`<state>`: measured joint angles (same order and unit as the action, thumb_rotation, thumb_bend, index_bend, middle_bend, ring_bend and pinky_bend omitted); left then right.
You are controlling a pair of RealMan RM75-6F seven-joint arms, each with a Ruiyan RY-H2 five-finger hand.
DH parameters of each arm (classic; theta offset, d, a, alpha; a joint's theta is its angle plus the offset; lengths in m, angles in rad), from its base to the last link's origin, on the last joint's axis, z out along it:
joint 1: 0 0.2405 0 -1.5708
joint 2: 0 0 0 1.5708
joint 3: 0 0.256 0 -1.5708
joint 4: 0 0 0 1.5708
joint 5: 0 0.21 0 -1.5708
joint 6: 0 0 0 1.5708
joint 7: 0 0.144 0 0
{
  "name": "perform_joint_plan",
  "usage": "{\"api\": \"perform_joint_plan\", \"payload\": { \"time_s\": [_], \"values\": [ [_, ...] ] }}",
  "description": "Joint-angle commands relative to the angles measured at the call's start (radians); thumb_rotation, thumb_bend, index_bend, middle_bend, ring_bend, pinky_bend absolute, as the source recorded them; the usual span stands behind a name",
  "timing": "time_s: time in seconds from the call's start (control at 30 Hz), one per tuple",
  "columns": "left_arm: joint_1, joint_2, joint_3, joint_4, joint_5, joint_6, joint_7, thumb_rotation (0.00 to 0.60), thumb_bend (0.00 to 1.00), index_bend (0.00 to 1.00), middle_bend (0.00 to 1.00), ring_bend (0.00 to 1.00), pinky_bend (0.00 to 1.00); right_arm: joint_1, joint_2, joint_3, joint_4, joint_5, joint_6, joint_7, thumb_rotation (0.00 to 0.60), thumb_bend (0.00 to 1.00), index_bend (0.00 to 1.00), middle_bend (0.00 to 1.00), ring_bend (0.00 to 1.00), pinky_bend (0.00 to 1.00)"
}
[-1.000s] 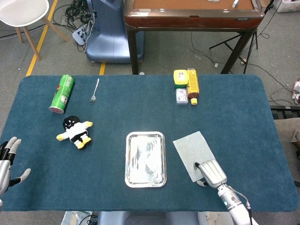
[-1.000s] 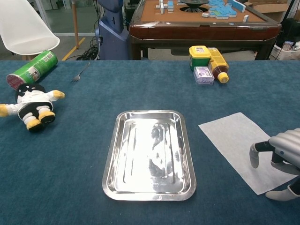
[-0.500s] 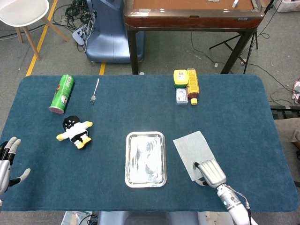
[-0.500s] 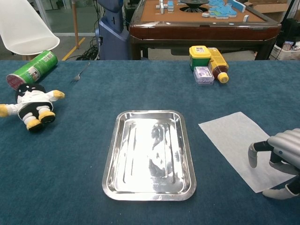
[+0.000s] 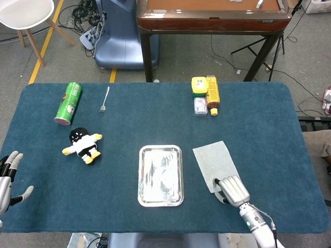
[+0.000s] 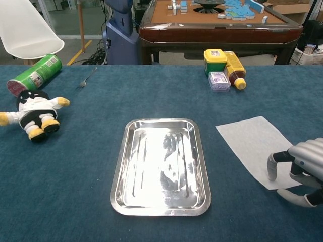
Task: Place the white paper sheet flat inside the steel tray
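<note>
The white paper sheet [image 5: 215,159] is lying on the blue-covered counter [image 5: 258,119] with its near end bent up, just to the right of the steel tray [image 5: 161,175] and not touching it. The tray is sitting near the front middle of the counter with nothing inside it.

The right hand [image 5: 232,190] is resting at the near corner of the sheet, fingers curled downward. In the chest view one fingertip [image 6: 272,169] is pressing on the paper's near edge while the thumb is lying low against the counter just past that edge. Whether the hand is actually pinching the paper or only pressing on it cannot be told from either view.

The left hand [image 5: 9,178] is hovering at the far left front edge of the counter, its fingers spread apart and holding nothing.

Further back on the left, a green can [image 5: 69,103] is lying on its side, with a fork [image 5: 104,101] just to its right. A black, white and yellow plush toy [image 5: 83,145] is lying in front of the can. Near the back right of centre, a yellow-lidded jar [image 5: 199,85], a yellow bottle [image 5: 212,95] lying on its side and a small clear box [image 5: 200,106] are grouped close together, well apart from the paper.
</note>
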<state>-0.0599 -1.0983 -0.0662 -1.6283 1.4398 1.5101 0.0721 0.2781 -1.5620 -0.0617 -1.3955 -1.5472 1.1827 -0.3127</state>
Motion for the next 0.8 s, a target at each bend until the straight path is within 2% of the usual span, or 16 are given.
{"api": "perform_joint_plan", "payload": {
  "time_s": [0.03,0.2,0.43,0.8],
  "values": [
    [0.000,0.000,0.000,0.000,0.000,-0.001,0.000,0.600,0.22,0.00,0.00,0.00,0.21,0.000,0.000,0.001,0.000,-0.002,0.004,0.001,0.600,0.41,0.50,1.00,1.00,1.00],
    [0.000,0.000,0.001,0.000,0.001,-0.001,0.000,0.600,0.22,0.00,0.00,0.00,0.21,0.000,0.000,0.004,-0.002,0.001,0.005,0.005,0.600,0.46,0.52,1.00,1.00,1.00],
    [0.000,0.000,0.001,0.000,0.001,-0.002,0.001,0.600,0.22,0.00,0.00,0.00,0.21,-0.002,0.003,0.015,-0.010,0.010,0.017,0.011,0.600,0.47,0.54,1.00,1.00,1.00],
    [0.002,0.002,0.000,-0.001,0.002,0.003,-0.001,0.600,0.22,0.00,0.00,0.00,0.21,-0.033,-0.037,0.072,-0.035,0.065,0.095,-0.055,0.600,0.49,0.56,1.00,1.00,1.00]
  ]
}}
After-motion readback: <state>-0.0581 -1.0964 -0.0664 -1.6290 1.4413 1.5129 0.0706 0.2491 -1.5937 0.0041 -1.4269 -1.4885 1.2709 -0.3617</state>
